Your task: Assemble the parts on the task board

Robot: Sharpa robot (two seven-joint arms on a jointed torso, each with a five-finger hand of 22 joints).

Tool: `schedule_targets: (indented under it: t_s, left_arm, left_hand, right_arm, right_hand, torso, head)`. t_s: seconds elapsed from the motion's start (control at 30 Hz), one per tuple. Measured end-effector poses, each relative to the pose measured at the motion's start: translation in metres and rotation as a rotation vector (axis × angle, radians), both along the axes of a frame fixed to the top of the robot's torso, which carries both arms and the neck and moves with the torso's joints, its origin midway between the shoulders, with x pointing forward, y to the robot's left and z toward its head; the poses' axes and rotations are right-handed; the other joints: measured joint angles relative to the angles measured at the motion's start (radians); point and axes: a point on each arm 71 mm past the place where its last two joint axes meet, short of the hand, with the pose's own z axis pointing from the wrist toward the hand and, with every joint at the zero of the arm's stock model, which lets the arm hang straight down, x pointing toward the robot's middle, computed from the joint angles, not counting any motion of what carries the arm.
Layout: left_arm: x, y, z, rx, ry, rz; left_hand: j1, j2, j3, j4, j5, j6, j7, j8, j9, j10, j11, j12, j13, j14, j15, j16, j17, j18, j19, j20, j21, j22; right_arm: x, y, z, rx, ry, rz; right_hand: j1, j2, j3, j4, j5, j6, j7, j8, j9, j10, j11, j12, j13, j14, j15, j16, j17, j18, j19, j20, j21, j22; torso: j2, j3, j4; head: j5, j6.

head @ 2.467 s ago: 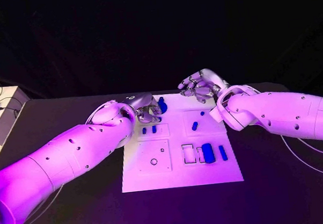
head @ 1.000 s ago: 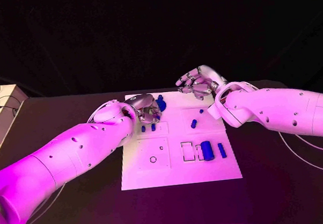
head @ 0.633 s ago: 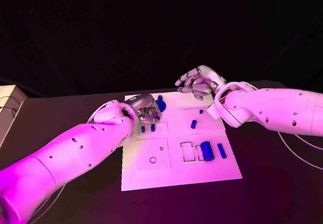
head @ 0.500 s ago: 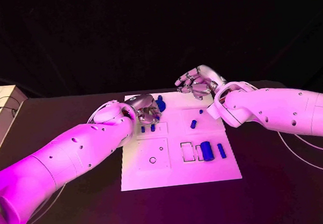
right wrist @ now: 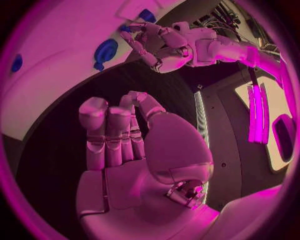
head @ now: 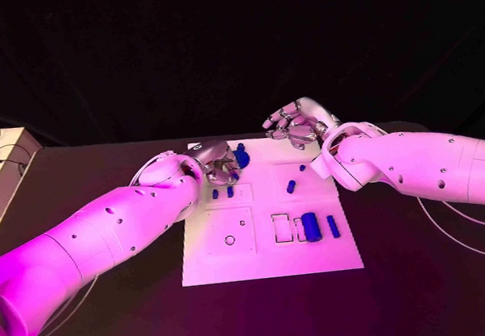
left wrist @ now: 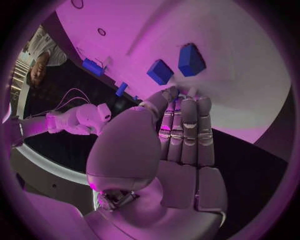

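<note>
While the flat white task board [head: 273, 254] is lying on the black bench [head: 117, 311], two silver robot hands are waiting at its far end. The left robot hand [head: 217, 159] is touching the board beside two small blue block parts [left wrist: 175, 65], closing on another small blue part. The right robot hand [head: 295, 125] is hanging curled, holding nothing.

My left hand [head: 216, 156] sits over the board's [head: 270, 258] far left corner, fingers closing on a blue part [head: 241, 156]. My right hand [head: 295, 124] hovers beyond the far edge, holding nothing.
</note>
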Motion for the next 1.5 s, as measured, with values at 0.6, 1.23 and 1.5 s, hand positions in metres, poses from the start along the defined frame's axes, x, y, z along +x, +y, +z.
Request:
schedule_targets:
  t_s: [0.6, 1.23, 1.5]
  left_arm:
    - [-0.006, 0.007, 0.005, -0.109, -0.031, 0.002]
    - [-0.005, 0.041, 0.017, -0.1, 0.052, 0.059]
    - [-0.002, 0.051, 0.018, -0.072, 0.066, 0.089]
  left_hand:
    - [-0.015, 0.004, 0.038, -0.024, -0.005, 0.011, -0.001, -0.004, -0.001, 0.023, -0.009, -0.006, 0.005, 0.025, -0.004, -0.036, 0.049, 0.005, 0.009, -0.006, 0.01, 0.013]
    - [-0.023, 0.004, -0.021, 0.009, -0.005, 0.009, -0.003, -0.006, 0.0, 0.021, -0.007, -0.002, 0.004, 0.025, -0.004, -0.045, 0.067, 0.006, 0.012, -0.009, -0.014, -0.008]
    - [-0.023, 0.004, -0.03, 0.013, -0.005, 0.009, -0.003, -0.008, 0.0, 0.021, -0.007, -0.002, 0.004, 0.025, -0.004, -0.045, 0.071, 0.006, 0.012, -0.009, -0.021, -0.011]
  right_arm:
    - [0.0, -0.001, 0.0, -0.001, 0.0, -0.002]
    - [0.0, -0.006, 0.0, -0.004, 0.0, -0.01]
    - [0.0, -0.006, 0.0, -0.004, 0.001, -0.011]
  right_hand:
    - [0.0, 0.0, 0.0, 0.0, 0.0, 0.001, -0.001, 0.0, 0.0, 0.001, 0.001, 0.0, 0.0, 0.0, 0.0, 0.0, 0.0, 0.0, 0.0, 0.0, 0.0, 0.0]
    - [0.0, 0.0, 0.003, -0.003, 0.0, 0.002, -0.002, 0.0, 0.002, 0.001, 0.001, 0.0, -0.003, 0.0, 0.0, 0.0, 0.0, 0.0, 0.0, 0.0, 0.0, -0.001]
    - [0.0, 0.0, 0.003, -0.003, 0.0, 0.003, -0.003, 0.0, 0.002, 0.002, 0.002, 0.0, -0.005, 0.0, 0.0, 0.0, 0.0, 0.0, 0.0, 0.0, 0.0, -0.001]
  torso:
    - [0.001, -0.0001, -0.0001]
    - [-0.006, 0.0009, 0.004]
    - [-0.007, -0.0001, 0.0052]
  head:
    - [0.0, 0.003]
    - [0.005, 0.001]
    - [0.006, 0.0]
